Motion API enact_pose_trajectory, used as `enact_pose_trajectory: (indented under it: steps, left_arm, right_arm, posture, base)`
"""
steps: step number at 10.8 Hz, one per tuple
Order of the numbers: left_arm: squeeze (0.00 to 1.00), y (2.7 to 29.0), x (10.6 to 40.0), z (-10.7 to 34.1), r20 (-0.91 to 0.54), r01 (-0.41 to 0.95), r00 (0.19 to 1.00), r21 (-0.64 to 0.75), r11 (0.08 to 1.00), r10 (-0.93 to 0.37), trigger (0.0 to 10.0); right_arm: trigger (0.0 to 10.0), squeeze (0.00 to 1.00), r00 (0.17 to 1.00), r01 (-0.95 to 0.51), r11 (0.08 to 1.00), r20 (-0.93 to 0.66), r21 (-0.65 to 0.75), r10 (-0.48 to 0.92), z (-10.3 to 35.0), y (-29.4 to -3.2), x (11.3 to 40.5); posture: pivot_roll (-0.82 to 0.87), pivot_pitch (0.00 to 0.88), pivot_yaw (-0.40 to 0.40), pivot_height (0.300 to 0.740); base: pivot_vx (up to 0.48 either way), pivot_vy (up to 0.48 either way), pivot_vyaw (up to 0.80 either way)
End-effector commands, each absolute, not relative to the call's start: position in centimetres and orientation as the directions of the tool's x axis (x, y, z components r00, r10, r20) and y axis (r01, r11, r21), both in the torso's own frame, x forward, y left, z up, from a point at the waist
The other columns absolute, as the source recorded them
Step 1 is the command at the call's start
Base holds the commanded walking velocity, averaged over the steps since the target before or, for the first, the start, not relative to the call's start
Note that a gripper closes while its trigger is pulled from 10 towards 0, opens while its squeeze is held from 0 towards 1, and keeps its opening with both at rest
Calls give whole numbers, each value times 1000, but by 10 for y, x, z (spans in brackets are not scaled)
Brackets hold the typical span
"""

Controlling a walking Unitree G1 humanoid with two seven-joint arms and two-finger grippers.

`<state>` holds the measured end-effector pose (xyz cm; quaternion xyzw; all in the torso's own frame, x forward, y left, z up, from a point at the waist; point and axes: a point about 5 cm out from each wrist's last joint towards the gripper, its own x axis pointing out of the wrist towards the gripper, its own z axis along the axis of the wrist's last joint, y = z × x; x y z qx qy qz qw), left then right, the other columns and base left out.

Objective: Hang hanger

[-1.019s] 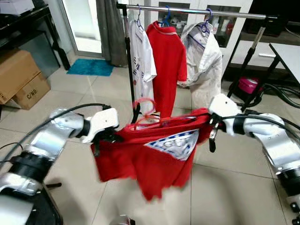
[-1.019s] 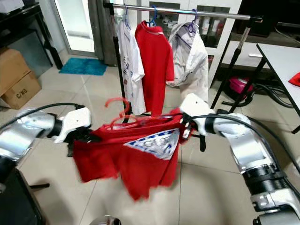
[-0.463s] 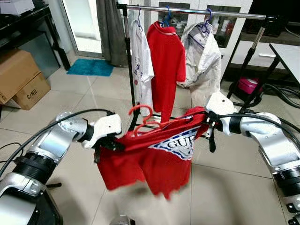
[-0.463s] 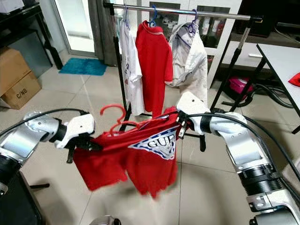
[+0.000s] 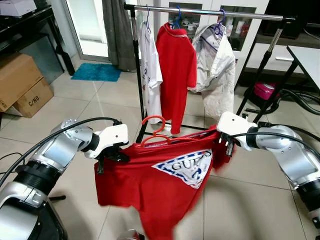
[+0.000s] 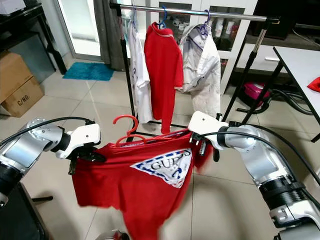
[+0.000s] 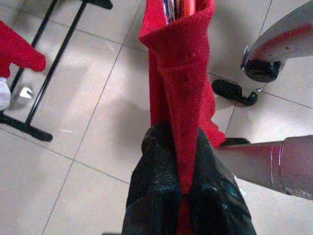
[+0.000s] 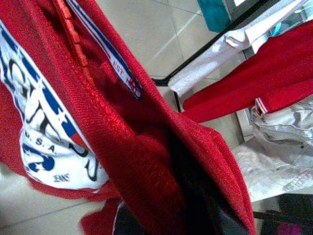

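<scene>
A red T-shirt (image 5: 160, 185) on a red hanger (image 5: 155, 132) is stretched in the air between the robot's two arms, above the tiled floor (image 5: 250, 200) and in front of a clothes rack (image 5: 210, 11). The left gripper (image 5: 111, 156) has its black fingers (image 7: 156, 181) pressed together on a fold of the shirt's left shoulder, the red cloth pinched between them in the left wrist view. The right gripper (image 5: 227, 146) is at the shirt's right shoulder; in the right wrist view the cloth drapes over its fingers, so whether they are parted or pressed together cannot be told. The hanger's hook stands up out of the collar, well below the rack's rail and not touching it. The shirt's white triangular logo (image 5: 186, 167) faces the camera and its hem hangs loose toward the floor. On the rail hang a white shirt (image 5: 150, 70), a red polo shirt (image 5: 176, 67) and a pale jacket (image 5: 217, 65), each on its own hanger. Cardboard boxes (image 5: 22, 82) sit on the floor to the left, near a blue mat (image 5: 97, 71).
</scene>
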<state>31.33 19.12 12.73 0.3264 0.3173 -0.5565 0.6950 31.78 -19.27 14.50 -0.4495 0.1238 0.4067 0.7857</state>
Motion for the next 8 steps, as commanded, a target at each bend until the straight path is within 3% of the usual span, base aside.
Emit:
enact_pose_trajectory:
  steps: [1,6,7,8]
  left_arm:
    - [0,197,316,128,-833,976,193,110,186,-518,0]
    - [0,188,327,126,-840,965,235,140,222,-489,0]
    - [0,185,328,126,-839,968,224,134,210,-496,0]
    - [0,184,328,126,-841,970,216,127,207,-497,0]
  right_arm:
    - [0,0,668,-718,270,-526,-642,526,157,-192,322]
    - [0,0,586,-753,219,-480,-621,653,170,-163,310]
    - [10000,0,581,-755,222,-472,-617,663,167,-157,309]
    - [10000,0,583,-763,252,-464,-596,667,167,-155,311]
  posture:
    - [60,0,55,740]
    - [57,0,59,740]
    - [57,0,59,740]
    - [57,0,60,740]
  base:
    - [0,0,0]
    - [0,0,0]
    - [0,0,0]
    - [0,0,0]
